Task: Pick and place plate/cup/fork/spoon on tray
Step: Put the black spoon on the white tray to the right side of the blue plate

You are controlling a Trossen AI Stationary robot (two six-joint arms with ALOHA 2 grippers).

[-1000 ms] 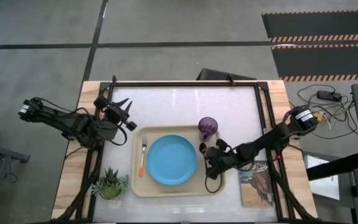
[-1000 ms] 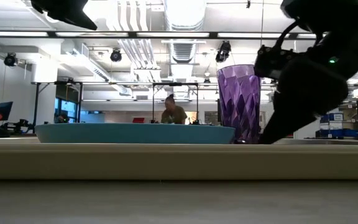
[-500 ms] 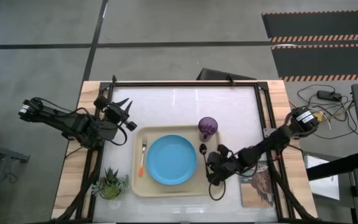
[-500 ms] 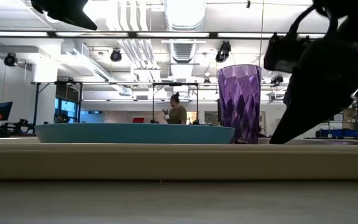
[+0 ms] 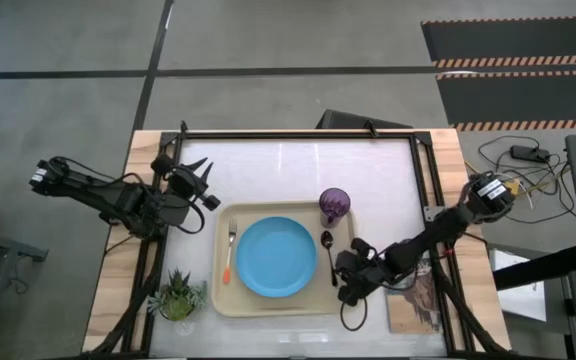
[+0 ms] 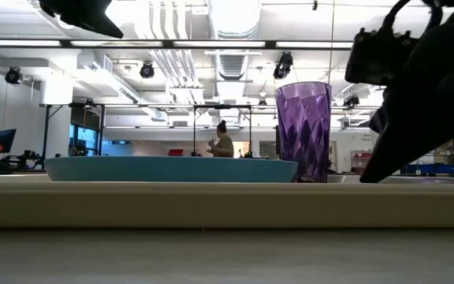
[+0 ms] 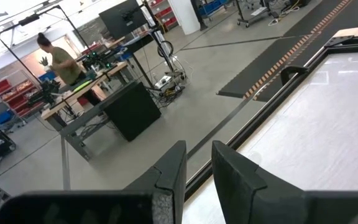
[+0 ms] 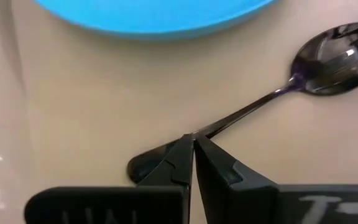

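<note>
The cream tray (image 5: 268, 304) holds the light-blue plate (image 5: 276, 257) at its middle. The orange-handled fork (image 5: 230, 250) lies left of the plate and the dark spoon (image 5: 329, 254) lies right of it. The purple cup (image 5: 334, 205) stands upright at the tray's far right corner. My right gripper (image 5: 338, 284) is shut, low over the tray at the near end of the spoon. My left gripper (image 5: 205, 172) is open and empty, raised beyond the tray's far left corner. My right gripper has its shut fingertips (image 8: 185, 149) meeting right at the spoon's handle (image 8: 241, 113), near its free end, slanting down from the table's right. The handle runs on under one finger. The spoon lies flat on the tray. I cannot tell whether the tips touch it.
A printed book (image 5: 413, 296) lies right of the tray under my right arm. A small potted plant (image 5: 178, 297) stands at the near left. The white table top beyond the tray is bare. A person shows far off in the room.
My right gripper has gone toward the table's near edge and a little right, staying low over the tray. The spoon's bowl has kept its place, and more of the handle now shows.
</note>
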